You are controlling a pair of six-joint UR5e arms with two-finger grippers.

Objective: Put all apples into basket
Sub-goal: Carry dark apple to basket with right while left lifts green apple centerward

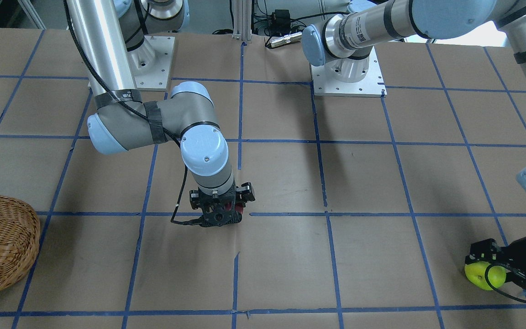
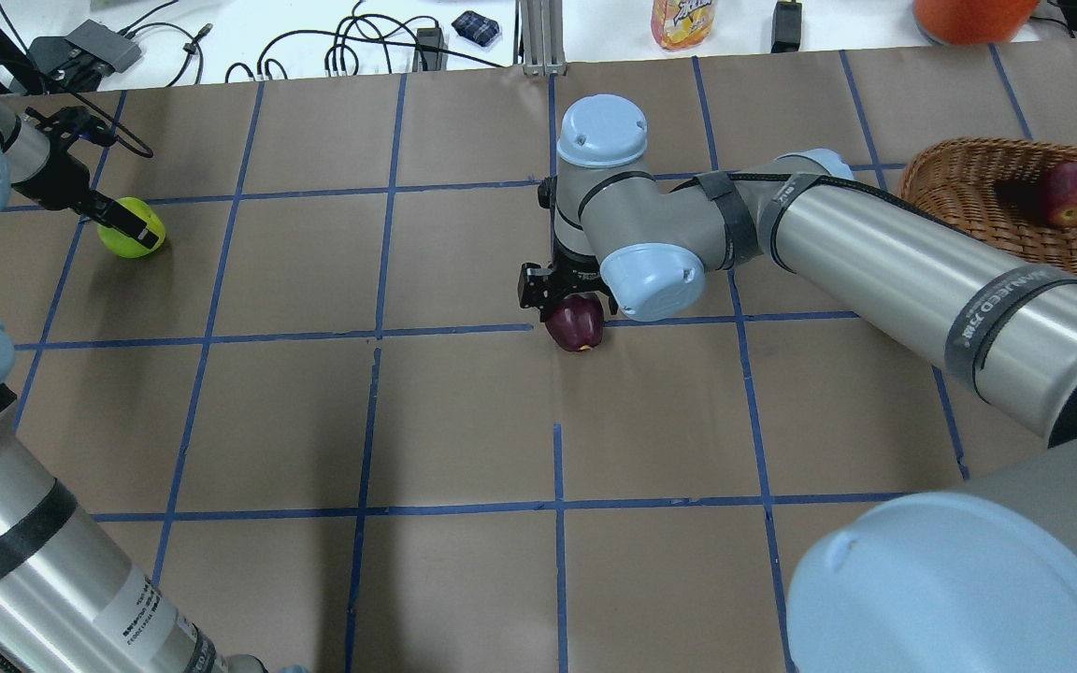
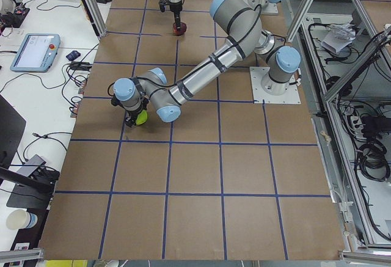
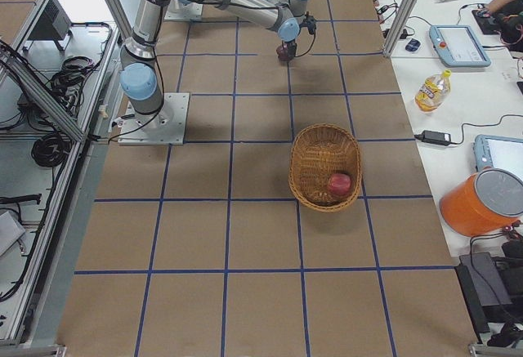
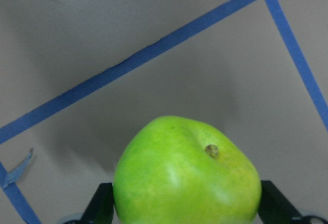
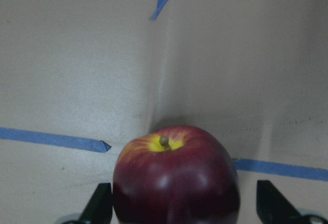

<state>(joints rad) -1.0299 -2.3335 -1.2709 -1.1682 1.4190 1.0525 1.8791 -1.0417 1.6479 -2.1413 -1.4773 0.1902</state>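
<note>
The yellow-green apple (image 5: pixel 187 172) lies on the table at the robot's far left and also shows in the overhead view (image 2: pixel 130 228). My left gripper (image 2: pixel 122 224) is down around it, open, and the apple fills the gap between the fingers. The dark maroon apple (image 6: pixel 174 180) with its yellow patch lies at mid-table (image 2: pixel 577 323). My right gripper (image 2: pixel 568 301) is open around it, with a gap at one finger. The pinkish-red apple (image 2: pixel 1074 193) lies inside the wicker basket (image 2: pixel 969 178).
The basket (image 4: pixel 315 140) stands on the robot's right side of the taped brown table. A bottle (image 2: pixel 682 21), cables and an orange tub (image 2: pixel 969 14) sit beyond the far table edge. The right arm's forearm (image 2: pixel 903 271) stretches between the basket and mid-table.
</note>
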